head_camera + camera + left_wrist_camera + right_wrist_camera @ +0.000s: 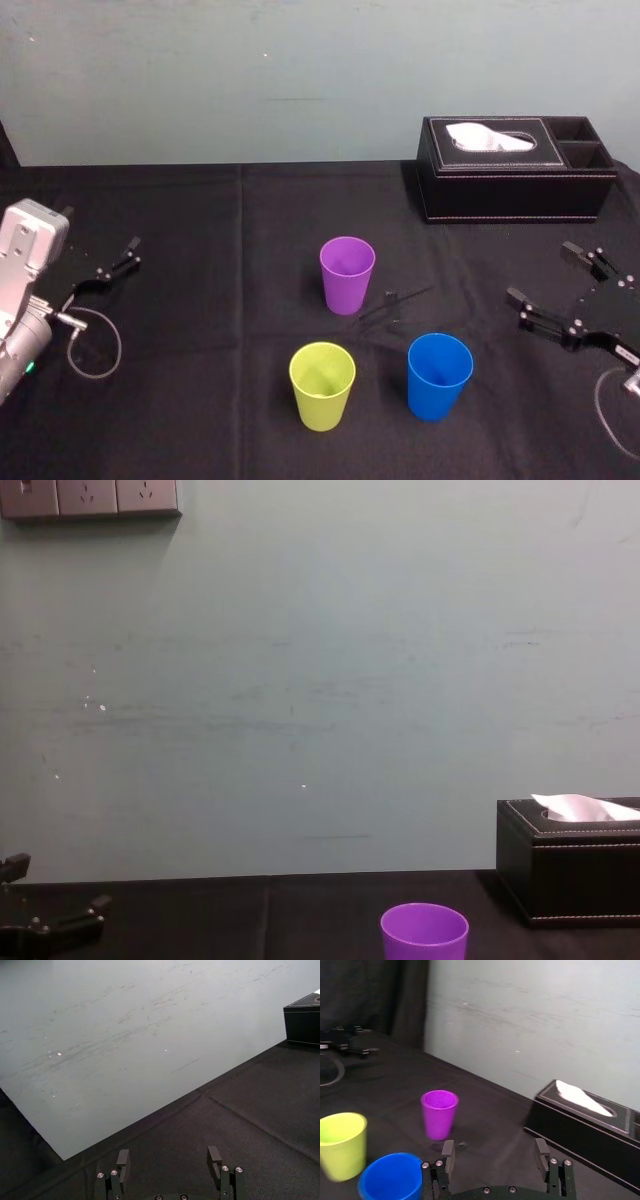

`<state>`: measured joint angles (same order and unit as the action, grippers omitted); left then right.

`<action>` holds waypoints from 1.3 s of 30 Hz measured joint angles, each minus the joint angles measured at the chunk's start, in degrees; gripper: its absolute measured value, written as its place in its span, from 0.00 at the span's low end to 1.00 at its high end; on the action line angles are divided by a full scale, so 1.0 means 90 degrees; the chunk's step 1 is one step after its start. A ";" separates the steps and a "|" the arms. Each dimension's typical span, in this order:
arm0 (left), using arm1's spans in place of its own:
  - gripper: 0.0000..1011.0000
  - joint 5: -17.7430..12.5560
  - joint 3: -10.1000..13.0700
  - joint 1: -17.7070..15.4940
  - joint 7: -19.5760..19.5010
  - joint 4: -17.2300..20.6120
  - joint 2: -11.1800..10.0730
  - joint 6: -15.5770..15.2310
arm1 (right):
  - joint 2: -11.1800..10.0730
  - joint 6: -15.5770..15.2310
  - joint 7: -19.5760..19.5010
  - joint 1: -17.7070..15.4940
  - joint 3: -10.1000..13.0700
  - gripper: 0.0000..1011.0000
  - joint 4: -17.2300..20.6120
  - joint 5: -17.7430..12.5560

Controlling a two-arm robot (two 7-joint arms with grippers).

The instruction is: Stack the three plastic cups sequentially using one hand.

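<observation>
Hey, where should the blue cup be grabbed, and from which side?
Pinch the blue cup at its rim, one finger inside and one outside, coming down on its right side, where the open right gripper is nearest. It stands upright with its mouth open, and its wall tapers toward the base, so a rim hold probably leaves the body free to nest.

a pale blue-green wall [300,80], scuffed with faint dark streaks, rises behind a table [200,300] draped in black cloth. a grey socket panel [90,497] sits high on it. a black tissue box [515,170] rests at the table's far right.
</observation>
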<state>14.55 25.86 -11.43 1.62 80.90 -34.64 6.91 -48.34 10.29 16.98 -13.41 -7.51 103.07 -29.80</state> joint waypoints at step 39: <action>1.00 0.0000 0.0000 0.0000 0.0000 0.0000 0.0000 0.0000 | 0.0129 -0.0184 0.1968 -0.0256 -0.0265 0.99 -0.0477 -0.0136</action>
<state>14.55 25.86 -11.43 1.62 80.90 -34.65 6.91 -47.17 8.64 34.70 -15.71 -9.89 98.78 -31.03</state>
